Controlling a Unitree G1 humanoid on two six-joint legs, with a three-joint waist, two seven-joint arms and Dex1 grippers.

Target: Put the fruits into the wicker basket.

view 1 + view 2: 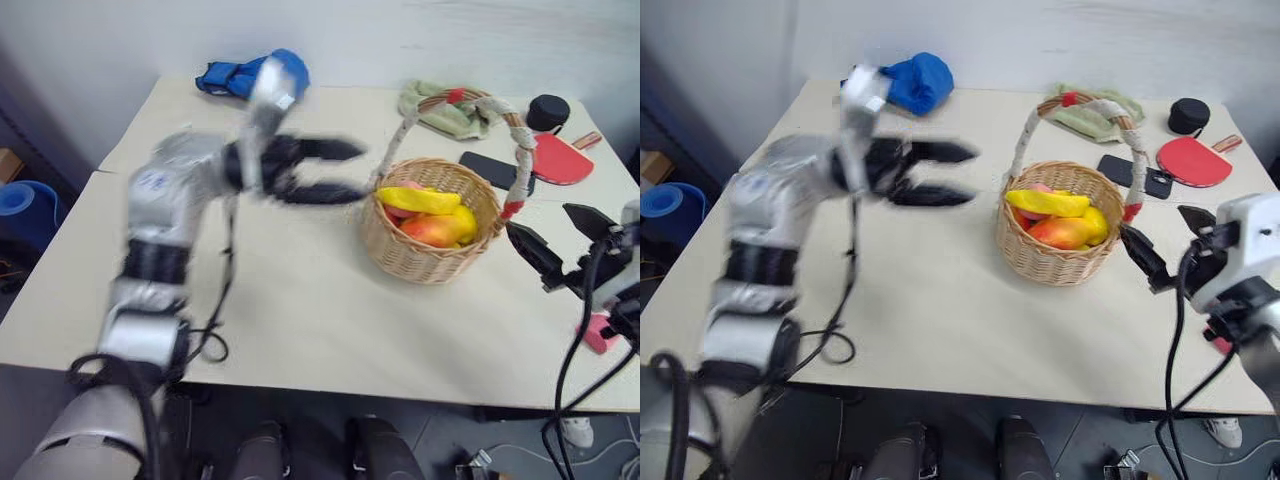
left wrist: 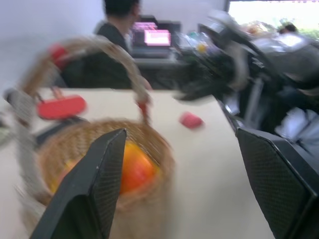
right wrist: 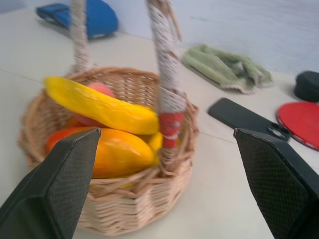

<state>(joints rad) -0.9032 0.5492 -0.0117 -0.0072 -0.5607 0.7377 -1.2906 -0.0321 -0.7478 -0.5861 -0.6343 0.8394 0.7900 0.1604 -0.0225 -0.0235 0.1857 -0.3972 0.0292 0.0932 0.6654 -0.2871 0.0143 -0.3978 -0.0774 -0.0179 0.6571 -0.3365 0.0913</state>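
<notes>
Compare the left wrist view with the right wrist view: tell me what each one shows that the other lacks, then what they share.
The left wrist view alone has a seated person behind the table, a lit screen, the small pink block on the tabletop and the right gripper.

The right wrist view alone has the green cloth, the blue item and the black round thing.

Both have the wicker basket with an orange-yellow fruit inside, its rope-wrapped handle and the red paddle.

No legible text, label, brand, number or sign anywhere; faint blue marking on the left arm's silver shell (image 1: 152,181), too blurred to read.
</notes>
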